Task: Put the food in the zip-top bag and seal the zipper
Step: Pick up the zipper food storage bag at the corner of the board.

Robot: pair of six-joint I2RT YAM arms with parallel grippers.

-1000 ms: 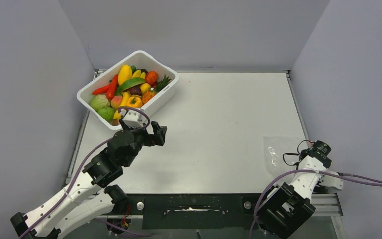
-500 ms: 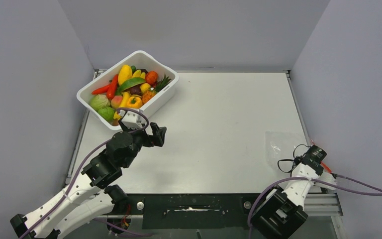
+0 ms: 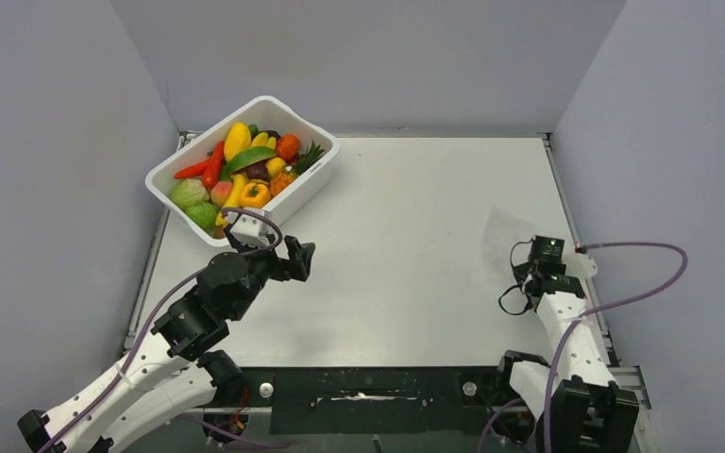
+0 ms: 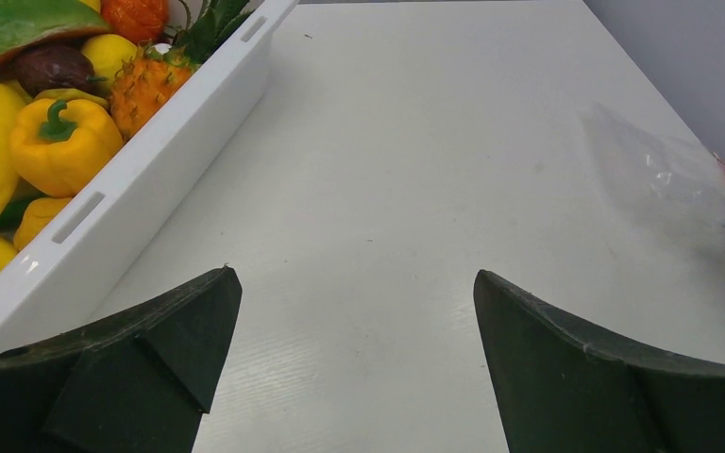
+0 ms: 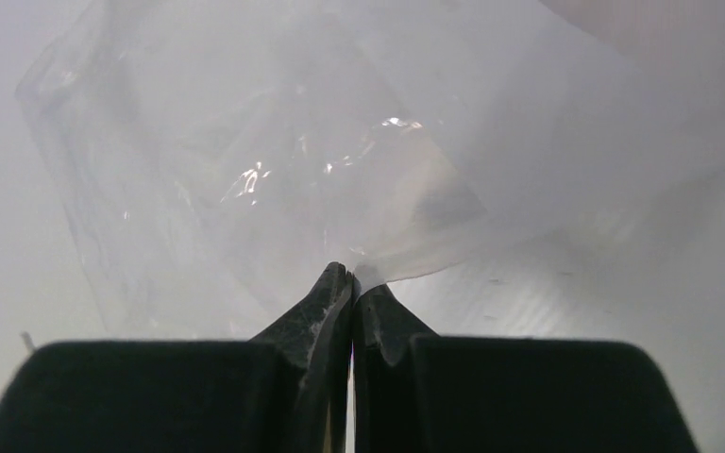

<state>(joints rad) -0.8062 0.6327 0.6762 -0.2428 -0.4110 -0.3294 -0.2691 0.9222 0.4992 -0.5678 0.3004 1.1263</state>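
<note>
Right fingers [image 5: 345, 300] swung inward, pinched shut on crinkly clear zip-top bag [image 5: 245, 170] | left fingers [image 3: 295, 257] spread wide, empty

L arm [image 3: 142, 359], R arm [image 3: 571, 330] at 7, 5 o'clock: white links, blk joint housings, purple cable [image 3: 637, 247] along each. L gripper [image 4: 357, 283] fingers [image 4: 151, 359] matte blk wedges.

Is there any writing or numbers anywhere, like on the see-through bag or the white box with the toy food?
No text can be read in any view.
zip-top bag: looks clear; any print on it is too faint to read.
white tub: plain walls, no label or number showing.
</note>
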